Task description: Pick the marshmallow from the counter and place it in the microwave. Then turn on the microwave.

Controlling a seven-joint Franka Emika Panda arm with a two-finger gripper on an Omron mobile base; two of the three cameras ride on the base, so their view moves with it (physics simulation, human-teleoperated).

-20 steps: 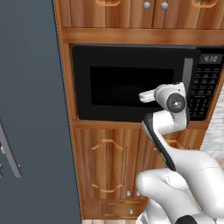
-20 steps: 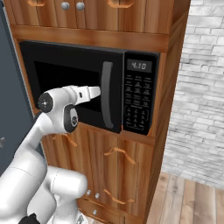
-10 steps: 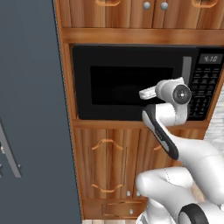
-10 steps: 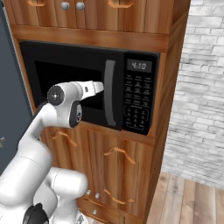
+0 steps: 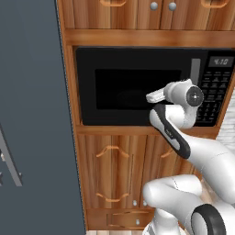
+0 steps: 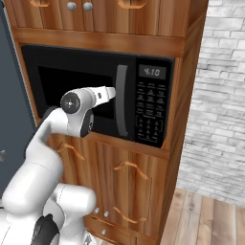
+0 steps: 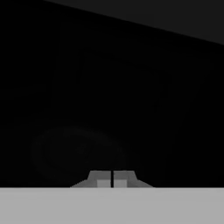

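Observation:
The black microwave point(image 5: 128, 69) is built into wooden cabinetry, and its dark window door is closed. Its grey vertical handle point(image 6: 122, 107) stands left of the keypad point(image 6: 152, 115) and the lit display point(image 6: 152, 72). My gripper point(image 6: 113, 90) is shut with nothing between its fingers. It points at the door window, just left of the handle, at mid height. From the left base view the gripper point(image 5: 149, 97) hangs in front of the window's right part. In the hand view the fingertips point(image 7: 101, 178) meet before dark glass, with a faint round turntable behind. The marshmallow and the counter are out of view.
A tall dark grey panel point(image 5: 32, 114) fills the left side. Wooden cabinet doors point(image 5: 114, 170) sit below the microwave and knobbed cupboards point(image 6: 79, 6) above. A white brick wall point(image 6: 220, 95) and wood floor point(image 6: 206, 220) lie to the right.
The hand has risen slightly and shifted right along the door toward the handle. The elbow has swung further out. The microwave door has been pushed closed.

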